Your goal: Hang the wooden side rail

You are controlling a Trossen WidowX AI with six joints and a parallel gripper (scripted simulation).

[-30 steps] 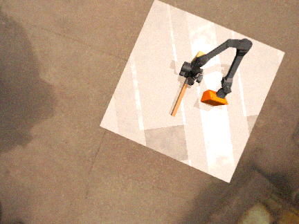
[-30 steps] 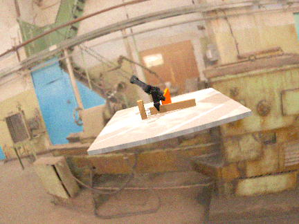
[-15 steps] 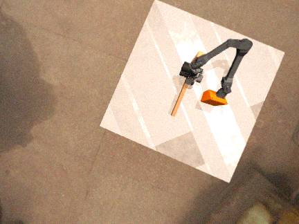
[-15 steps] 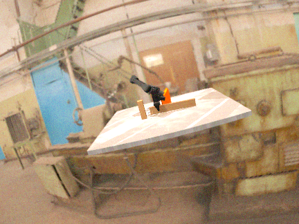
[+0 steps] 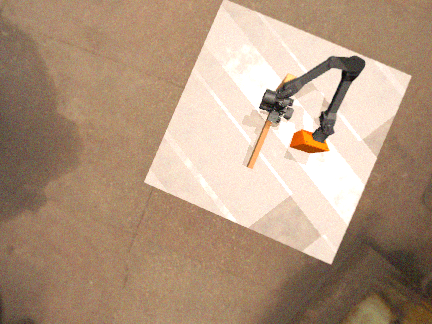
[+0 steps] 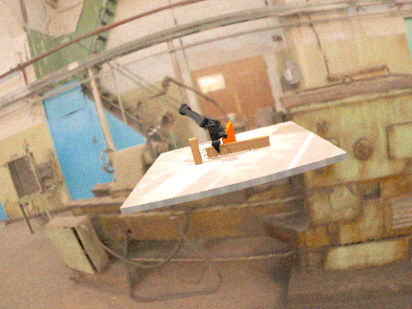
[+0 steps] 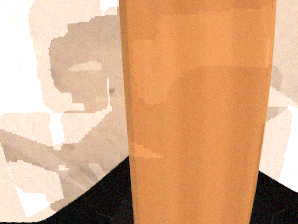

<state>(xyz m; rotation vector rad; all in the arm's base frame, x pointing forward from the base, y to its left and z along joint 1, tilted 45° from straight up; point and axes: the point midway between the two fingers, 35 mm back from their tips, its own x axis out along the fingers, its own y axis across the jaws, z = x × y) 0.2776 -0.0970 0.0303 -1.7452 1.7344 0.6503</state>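
The wooden rail (image 5: pixel 259 145) (image 6: pixel 249 145) (image 7: pixel 200 110) stands on its long edge, a long narrow plank that fills the middle of the wrist view. My gripper (image 5: pixel 274 118) (image 6: pixel 216 149) is shut on the rail, near its end facing the post. The short wooden headboard post (image 5: pixel 289 77) (image 6: pixel 195 152) stands upright; in the exterior view a small gap shows between it and the rail's near end. The rail's far end is at table height. The steel hooks, the pins and the slot cannot be made out; the arm covers the rail's near end in the top view.
The pale striped table (image 5: pixel 200 150) (image 6: pixel 162 195) carries everything. The orange block (image 5: pixel 302 142) (image 6: pixel 230 133) at the arm's base stands beside the rail. The arm (image 5: pixel 340 97) bends round from there to the rail, and its wrist is above the rail, near the end facing the post.
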